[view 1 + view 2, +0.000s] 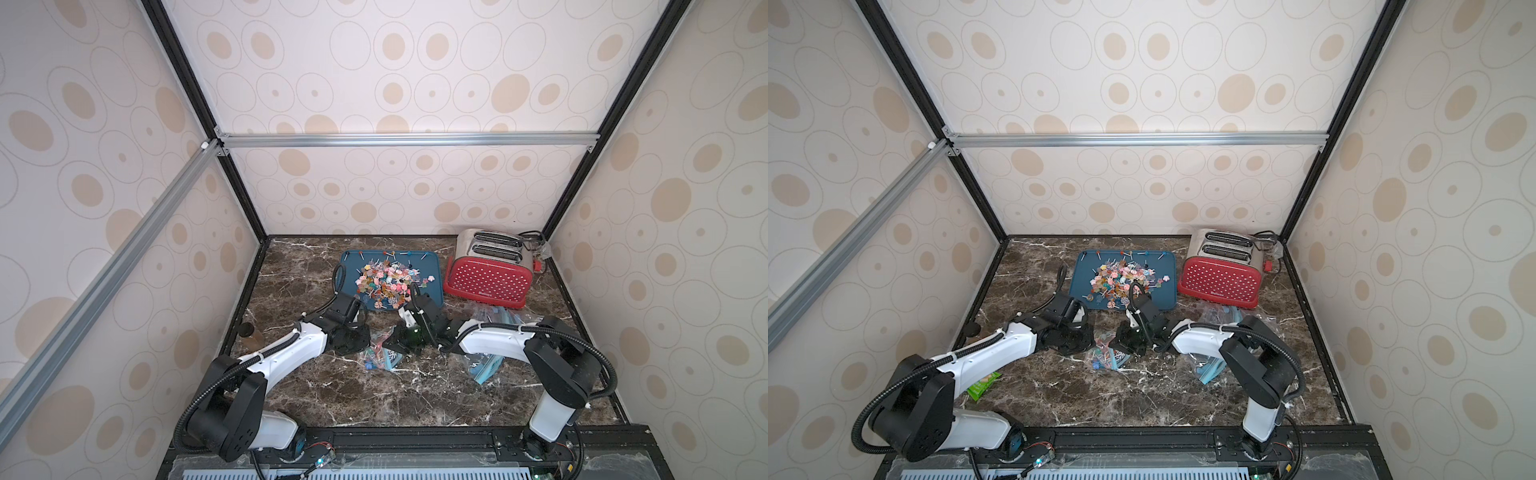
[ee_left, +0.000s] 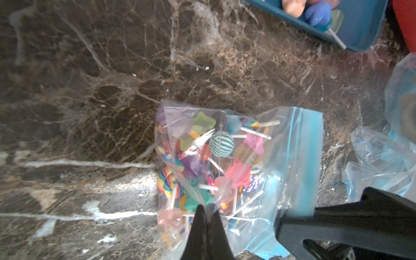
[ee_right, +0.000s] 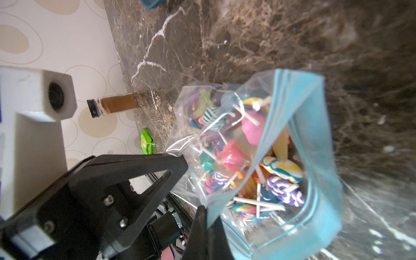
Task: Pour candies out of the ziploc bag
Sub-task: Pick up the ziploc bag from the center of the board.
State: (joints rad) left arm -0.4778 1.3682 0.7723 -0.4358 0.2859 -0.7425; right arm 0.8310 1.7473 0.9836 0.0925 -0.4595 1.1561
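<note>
Ziploc bag [image 2: 283,157] at counter [image 1: 332,395] centre, full of candies [image 2: 202,162], clamped by left gripper [image 2: 208,216] and right gripper [image 3: 206,217]; pouring onto heaped tray [image 1: 350,266] pending.

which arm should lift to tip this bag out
Left, likely: the left gripper is shut on the clear, candy-filled end of the ziploc bag, so raising it should tip candies toward the blue zip mouth, which the right gripper pinches.

Glossy, brown, white-veined, marble-look counter [image 1: 374,399]; ziploc bag [image 2: 281,146] of clear, crinkled, shiny plastic film; matt blue plastic tray [image 1: 351,259]; toaster [image 1: 486,278] glossy red with a brushed metal top.
</note>
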